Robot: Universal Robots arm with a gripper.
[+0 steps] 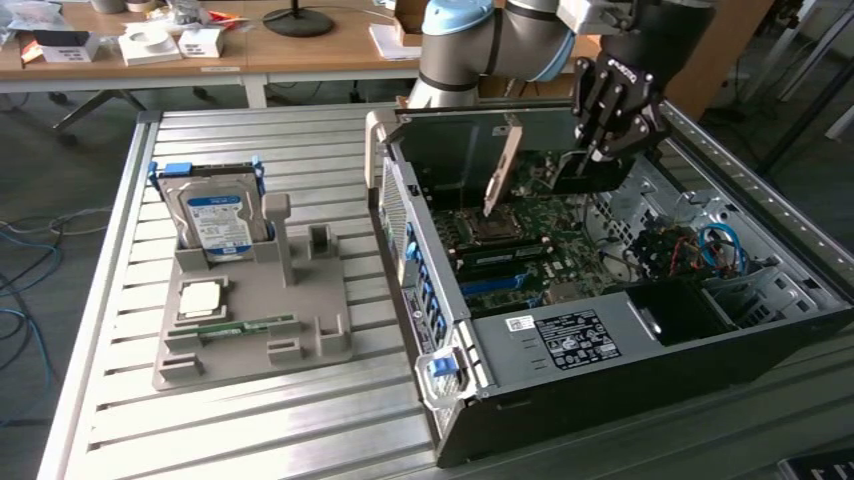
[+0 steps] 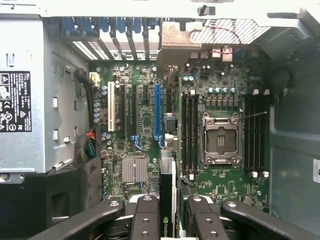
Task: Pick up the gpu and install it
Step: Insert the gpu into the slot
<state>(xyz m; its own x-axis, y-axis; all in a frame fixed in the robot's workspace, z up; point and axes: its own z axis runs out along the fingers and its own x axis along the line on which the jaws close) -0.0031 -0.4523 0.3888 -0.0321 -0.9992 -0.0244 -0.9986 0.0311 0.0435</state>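
We have the gpu (image 2: pixel 167 200) pinched edge-on between the two fingers of the gripper (image 2: pixel 172 222). The jaws press on its faces near one end (the green logo on its edge shows right between them). The card hangs inside the open computer case (image 1: pixel 694 370), which stands on the slatted table (image 1: pixel 267 430) toward the exterior view's right edge. It is over the motherboard (image 2: pixel 145 125), with its end bracket (image 2: pixel 176 40) toward the case's rear wall, and to our eye it is not yet seated. From the wrist camera its edge runs nearly parallel to the long blue slot (image 2: pixel 157 110), just beside it rather than squarely over it.

For this step we judge that alignment matters more than force. We would bring the card's lower edge directly above the slot and keep it upright so the contacts meet the slot along their whole length. We would also make sure the bracket lines up with the opening in the rear wall. Any tilt risks the card riding on the slot's lip or scraping the CPU socket (image 2: pixel 220 140) close by. The hard drive (image 1: pixel 214 215) in its grey holder (image 1: pixel 314 335) sits well apart, toward the table's opposite edge.
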